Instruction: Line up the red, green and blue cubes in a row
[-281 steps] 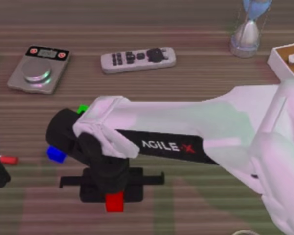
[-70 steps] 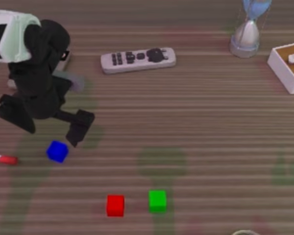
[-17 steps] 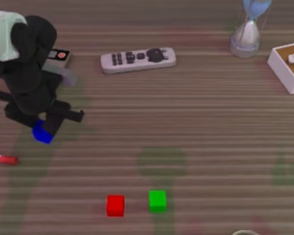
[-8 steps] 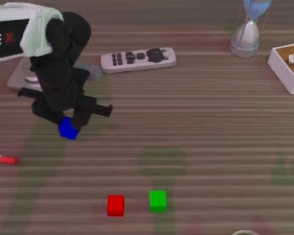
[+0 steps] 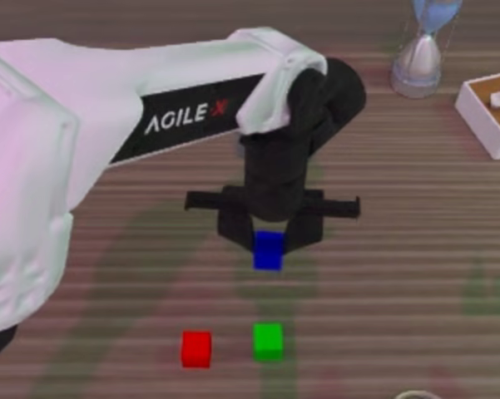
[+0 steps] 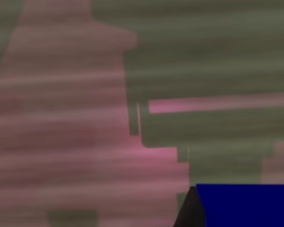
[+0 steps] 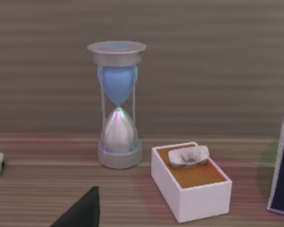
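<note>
- The left gripper (image 5: 269,241) is clamped on the blue cube (image 5: 268,250), above bare table.
- The red cube (image 5: 196,348) and green cube (image 5: 268,341) sit side by side (near front edge), open room to the green's right.

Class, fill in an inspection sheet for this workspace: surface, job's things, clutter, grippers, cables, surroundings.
Surface: striped wooden table.
Job's things: red cube and green cube side by side near the front edge; blue cube held above them.
Clutter: hourglass, white box.
Grippers: left gripper shut on the blue cube; right gripper partly in view.
Cables: nothing seen.
Surroundings: nothing seen.
</note>
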`<state>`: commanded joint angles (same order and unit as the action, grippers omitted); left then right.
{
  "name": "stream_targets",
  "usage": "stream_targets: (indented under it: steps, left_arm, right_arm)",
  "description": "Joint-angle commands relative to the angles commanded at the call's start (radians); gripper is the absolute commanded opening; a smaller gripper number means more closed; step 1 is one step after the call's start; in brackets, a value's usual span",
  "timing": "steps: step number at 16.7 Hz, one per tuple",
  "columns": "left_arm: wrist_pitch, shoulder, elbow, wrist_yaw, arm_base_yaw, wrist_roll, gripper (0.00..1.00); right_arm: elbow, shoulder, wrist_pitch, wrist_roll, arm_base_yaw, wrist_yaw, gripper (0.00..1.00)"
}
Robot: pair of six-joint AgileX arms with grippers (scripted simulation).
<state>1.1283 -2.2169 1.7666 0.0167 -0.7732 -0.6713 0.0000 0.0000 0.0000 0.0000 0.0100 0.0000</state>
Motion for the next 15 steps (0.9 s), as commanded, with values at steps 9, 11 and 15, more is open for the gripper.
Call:
stream_targets:
  steps: [9, 11, 15]
  left_arm:
    - [0.08, -0.077, 0.189, 0.02, -0.264, -0.362, 0.0]
    - [0.08, -0.077, 0.189, 0.02, -0.264, -0.362, 0.0]
    - [0.037, -0.082, 0.158, 0.016, -0.262, -0.358, 0.0]
  right_arm:
    - [0.0, 0.0, 0.0, 0.0, 0.0, 0.0, 1.0]
    - [0.0, 0.0, 0.0, 0.0, 0.0, 0.0, 1.0]
    - [0.0, 0.0, 0.0, 0.0, 0.0, 0.0, 1.0]
